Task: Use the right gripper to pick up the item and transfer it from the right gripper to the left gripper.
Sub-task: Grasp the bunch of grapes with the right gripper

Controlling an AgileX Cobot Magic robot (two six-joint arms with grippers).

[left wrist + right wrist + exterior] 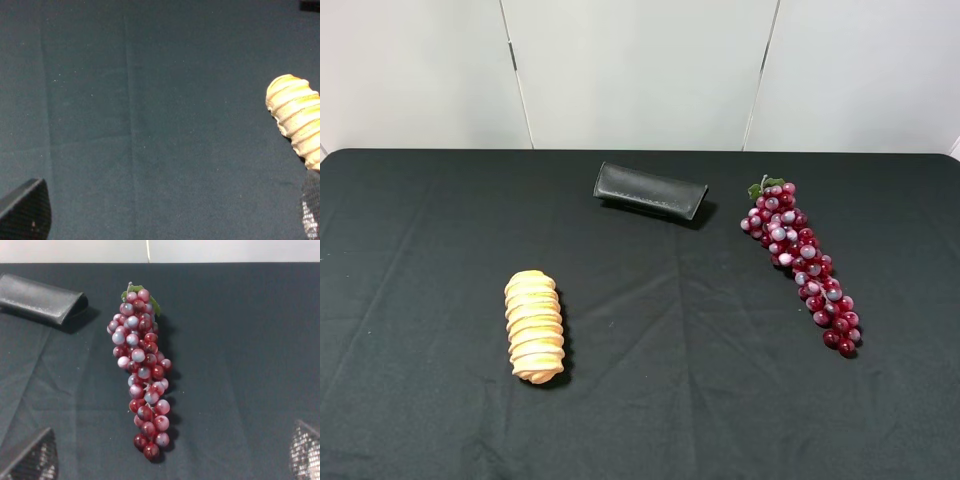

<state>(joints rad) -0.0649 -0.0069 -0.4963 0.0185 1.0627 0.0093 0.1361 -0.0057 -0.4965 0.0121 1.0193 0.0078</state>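
A bunch of red grapes [802, 264] with a green leaf lies on the black cloth at the right. It fills the middle of the right wrist view [142, 370]. My right gripper [167, 456] is open and empty above the cloth, with nothing between its fingertips [31, 458]. A ridged yellow bread roll [534, 326] lies at the left. My left gripper [167, 215] is open and empty, with the roll [296, 117] off to one side. Neither gripper shows in the exterior view.
A black leather case [650, 190] lies at the back centre, also in the right wrist view [42, 300]. The black cloth [660, 340] covers the table up to a white wall behind.
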